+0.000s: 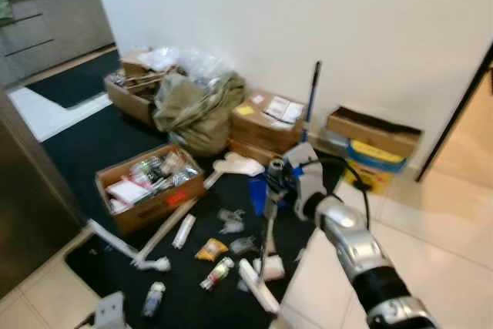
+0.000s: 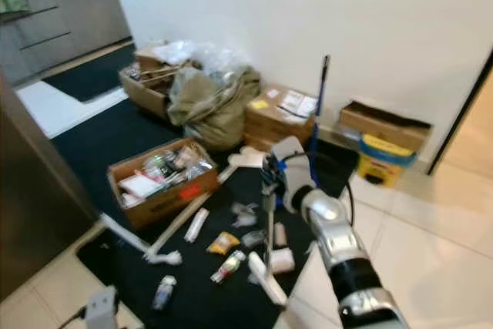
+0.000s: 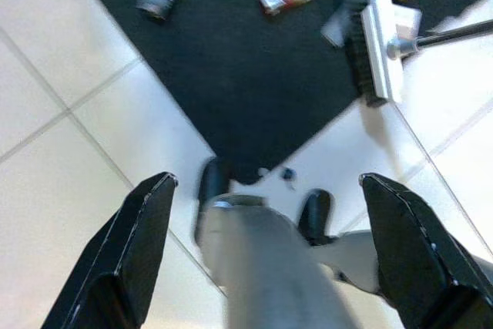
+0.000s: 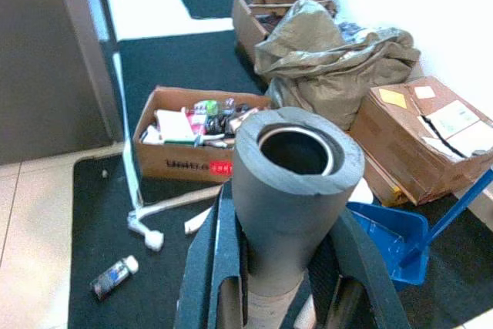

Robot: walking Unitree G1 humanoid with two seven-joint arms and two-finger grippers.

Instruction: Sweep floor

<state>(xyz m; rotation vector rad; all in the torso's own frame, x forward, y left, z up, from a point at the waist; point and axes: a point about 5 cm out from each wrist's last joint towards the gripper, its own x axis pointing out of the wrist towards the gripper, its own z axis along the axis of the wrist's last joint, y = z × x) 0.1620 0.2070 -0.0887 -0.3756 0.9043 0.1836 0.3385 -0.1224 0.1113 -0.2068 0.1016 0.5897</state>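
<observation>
Several loose bits of litter lie around the broom clamped upright in the right gripper; a hard stroke could scatter them. Left gripper hangs open

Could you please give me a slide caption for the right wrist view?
Right gripper shut on the broom handle, with blue dustpan beyond.

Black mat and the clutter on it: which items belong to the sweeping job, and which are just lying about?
Sweeping:
- broom handle, held by the right gripper
- brush head
- blue dustpan
- litter on the black mat: small bottle, yellow packet

Lying about:
- open box of items
- sealed cardboard box
- khaki bag
</observation>
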